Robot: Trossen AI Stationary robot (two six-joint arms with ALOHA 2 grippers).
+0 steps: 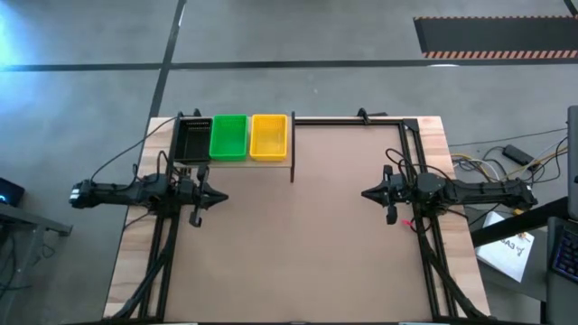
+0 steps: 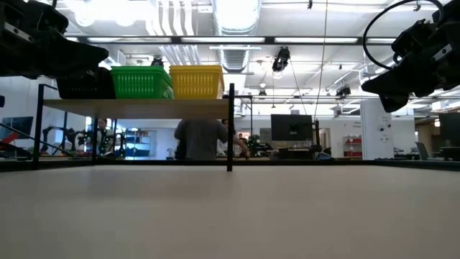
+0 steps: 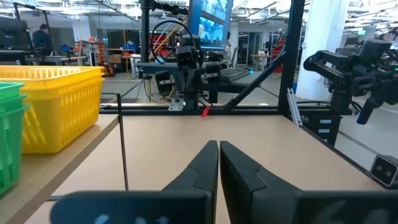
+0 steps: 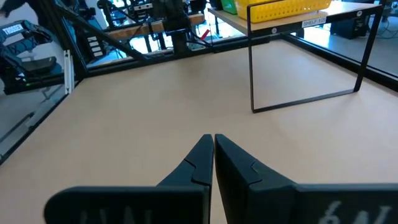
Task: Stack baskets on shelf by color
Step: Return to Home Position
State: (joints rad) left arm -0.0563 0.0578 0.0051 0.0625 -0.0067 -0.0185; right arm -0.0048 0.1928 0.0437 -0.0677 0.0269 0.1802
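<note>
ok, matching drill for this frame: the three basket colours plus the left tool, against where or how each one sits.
Things
1. black baskets
2. green baskets
3. yellow baskets
4. left tool

Places or states
A. middle of the row on the shelf
B. shut, off the shelf, over the left side of the table
C. end of the row on the left arm's side
D. end of the row nearest the table's middle

Pairs: 1-C, 2-A, 3-D, 4-B

Not in the set: the right tool, also shut, over the table's right side.
</note>
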